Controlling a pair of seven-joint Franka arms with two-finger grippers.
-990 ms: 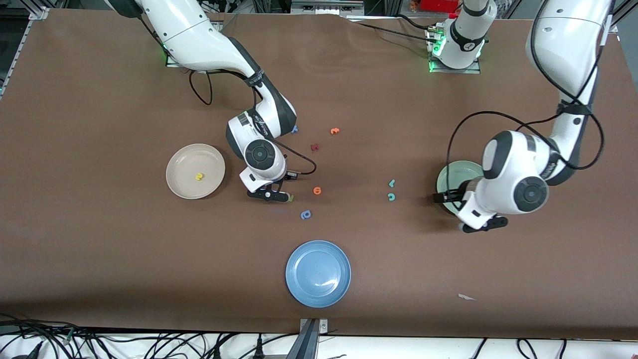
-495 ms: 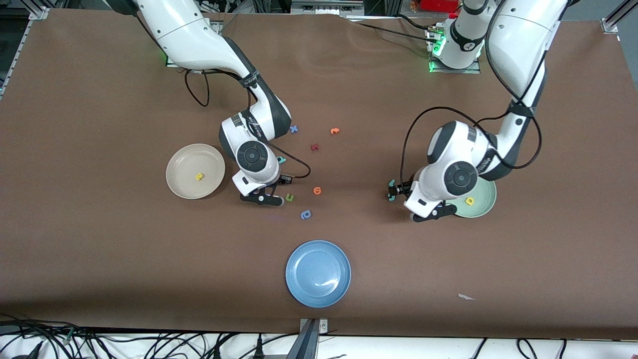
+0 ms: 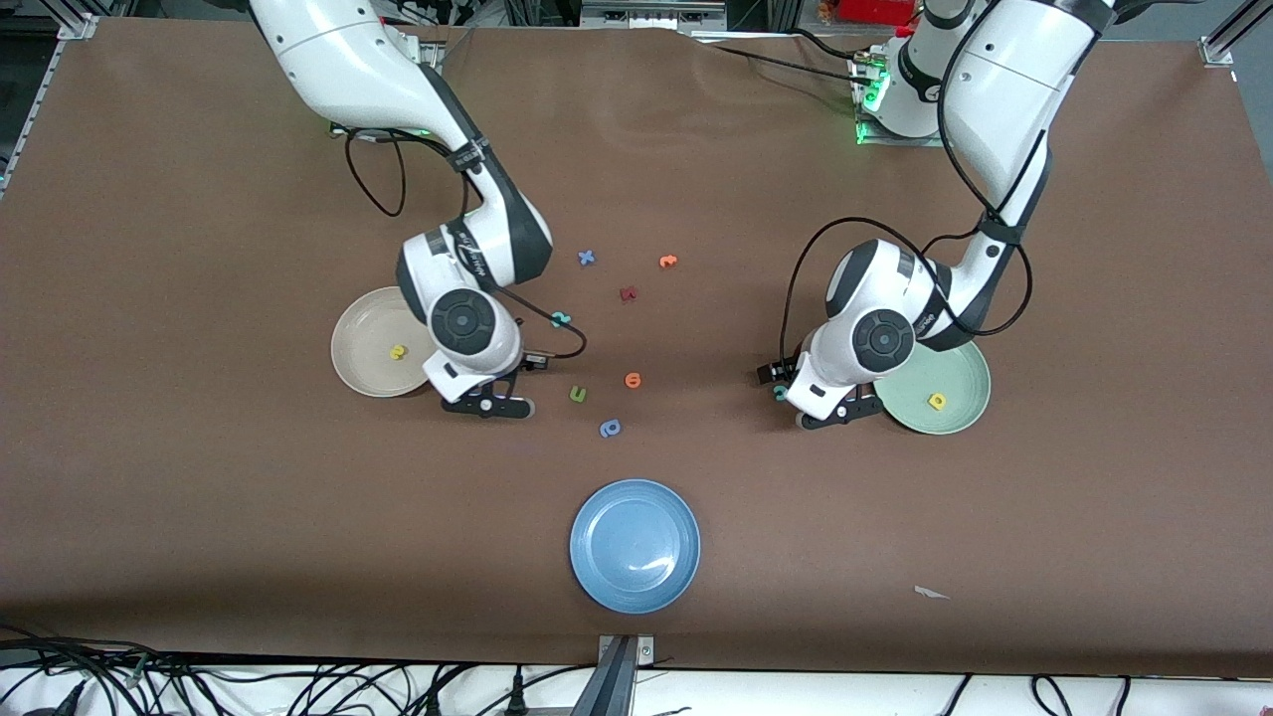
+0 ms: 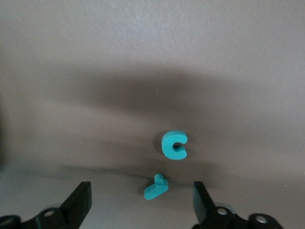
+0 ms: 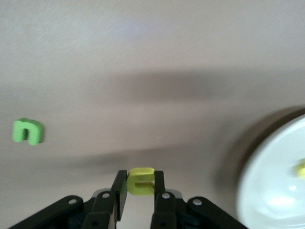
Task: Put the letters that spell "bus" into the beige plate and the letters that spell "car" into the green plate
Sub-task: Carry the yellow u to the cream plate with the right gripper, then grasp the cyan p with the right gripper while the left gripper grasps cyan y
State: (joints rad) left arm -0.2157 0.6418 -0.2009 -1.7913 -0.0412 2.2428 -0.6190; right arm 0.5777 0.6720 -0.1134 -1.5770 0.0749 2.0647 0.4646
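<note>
Brown matte sheeting covers the tabletop (image 3: 199, 497), a flat ground against which the small foam letters show clearly. In the front view, the beige plate (image 3: 358, 338) lies toward the right arm's end and carries one yellow letter (image 3: 398, 352); the green plate (image 3: 960, 383) lies toward the left arm's end and carries another yellow letter (image 3: 936, 401). Both plates are round and shallow with raised rims, which should keep dropped letters from sliding out. The right end effector (image 3: 487, 406) hangs over the tabletop just beside the beige plate, on its way, by judgement, to deliver its load. The left end effector (image 3: 833, 416) hangs low beside the green plate, over the spot where the teal letters lie. A blue plate (image 3: 635, 545) lies nearest the camera, and a green letter (image 3: 578, 395), an orange letter (image 3: 633, 380) and a periwinkle letter (image 3: 610, 429) lie between the arms. In the left wrist view, the fingers (image 4: 78, 202) stand wide apart, bracketing the thin teal "r" (image 4: 156, 187), with the teal "c" (image 4: 174, 145) just beside it; the spread suits a descent onto the "r". In the right wrist view, the fingers (image 5: 119, 188) are clamped on the yellow "s" (image 5: 141, 181) by its flat faces, and the pale plate rim shows near it.
</note>
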